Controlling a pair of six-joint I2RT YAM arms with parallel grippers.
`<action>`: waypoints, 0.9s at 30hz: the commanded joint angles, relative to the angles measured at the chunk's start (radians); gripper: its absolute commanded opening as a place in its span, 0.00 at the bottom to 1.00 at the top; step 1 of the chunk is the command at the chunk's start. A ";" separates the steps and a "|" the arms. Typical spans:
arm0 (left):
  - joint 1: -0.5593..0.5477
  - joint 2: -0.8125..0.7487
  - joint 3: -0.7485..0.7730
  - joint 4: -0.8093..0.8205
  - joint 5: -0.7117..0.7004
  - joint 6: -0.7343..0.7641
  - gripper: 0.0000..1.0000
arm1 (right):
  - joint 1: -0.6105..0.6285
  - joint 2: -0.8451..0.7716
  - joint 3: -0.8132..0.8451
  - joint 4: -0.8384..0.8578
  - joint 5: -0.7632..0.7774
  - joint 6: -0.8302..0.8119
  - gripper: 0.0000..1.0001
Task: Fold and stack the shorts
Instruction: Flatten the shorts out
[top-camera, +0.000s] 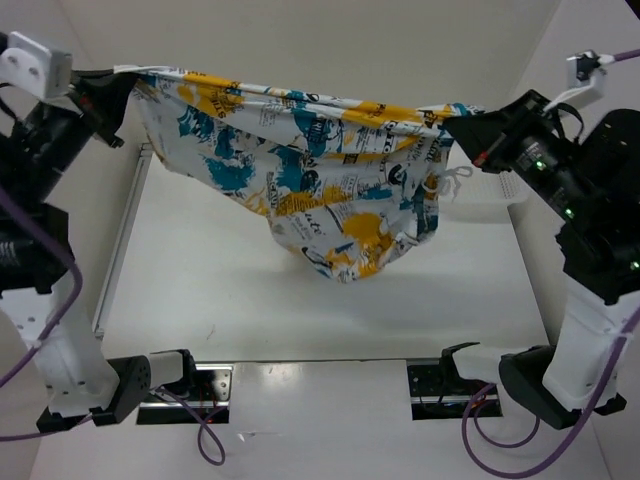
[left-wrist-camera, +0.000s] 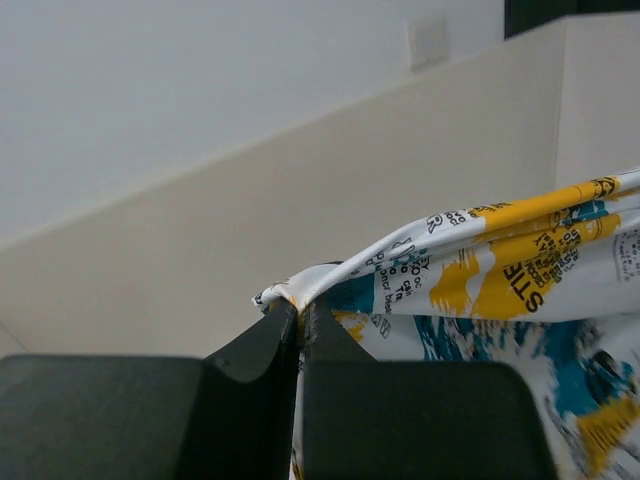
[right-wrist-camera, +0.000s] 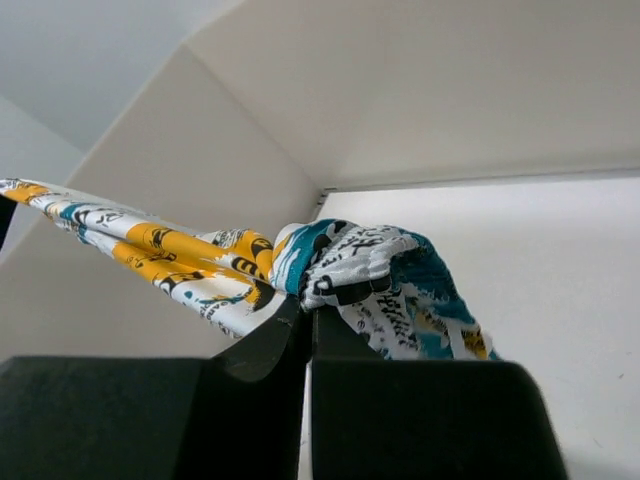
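The shorts (top-camera: 300, 170), white with teal, yellow-orange and black print, hang stretched in the air between both grippers, sagging toward the table in the middle. My left gripper (top-camera: 128, 82) is shut on the left end of the top edge; the left wrist view shows the shorts (left-wrist-camera: 500, 270) pinched at my left gripper (left-wrist-camera: 298, 312). My right gripper (top-camera: 452, 128) is shut on the right end; the right wrist view shows the shorts (right-wrist-camera: 360, 265) bunched over my right gripper (right-wrist-camera: 308, 318). A white drawstring (top-camera: 452, 180) dangles at the right.
The white table (top-camera: 200, 290) lies below the hanging cloth, with white walls at the back and sides. A metal rail (top-camera: 120, 240) runs along the table's left edge. Both arm bases (top-camera: 150, 385) stand at the near edge.
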 joint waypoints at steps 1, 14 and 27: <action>0.031 -0.010 0.118 -0.016 -0.172 0.009 0.00 | -0.011 -0.004 0.132 -0.205 0.066 -0.054 0.00; 0.031 0.050 -0.018 0.054 -0.135 0.009 0.00 | -0.011 -0.174 -0.470 0.028 0.016 0.101 0.00; 0.021 0.358 -0.451 0.218 -0.012 0.009 0.00 | -0.020 0.371 -0.864 0.512 -0.018 0.123 0.01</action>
